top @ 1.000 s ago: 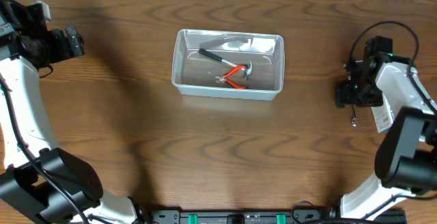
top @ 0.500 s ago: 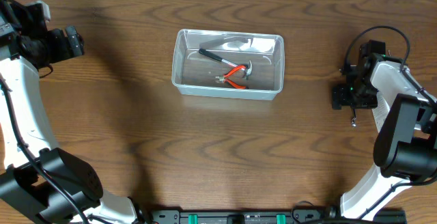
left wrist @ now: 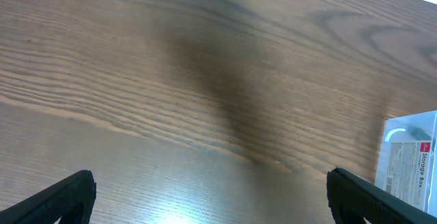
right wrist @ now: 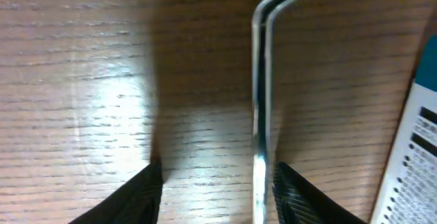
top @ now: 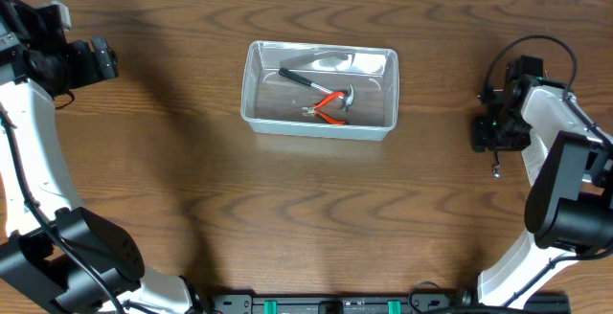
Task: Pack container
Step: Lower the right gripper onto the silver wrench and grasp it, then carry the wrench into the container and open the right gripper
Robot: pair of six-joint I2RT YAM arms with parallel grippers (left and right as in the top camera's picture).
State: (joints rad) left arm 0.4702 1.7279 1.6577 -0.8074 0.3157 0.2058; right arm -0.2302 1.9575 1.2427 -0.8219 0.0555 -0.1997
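From overhead, my right end effector has edged in over the slim metal tool at the right of the surface, and its jaws have narrowed since a second ago; I judge the pickup has begun. The container, clear plastic with rounded corners, sits far-centre, well apart from that tool, already holding a hammer and orange-handled pliers. My left end effector hangs far left. In the left wrist view its fingers stand fully wide on nothing, with the container's labelled corner at the right edge. In the right wrist view the tool lies between my half-closed fingers, close to the right one, not yet pinched.
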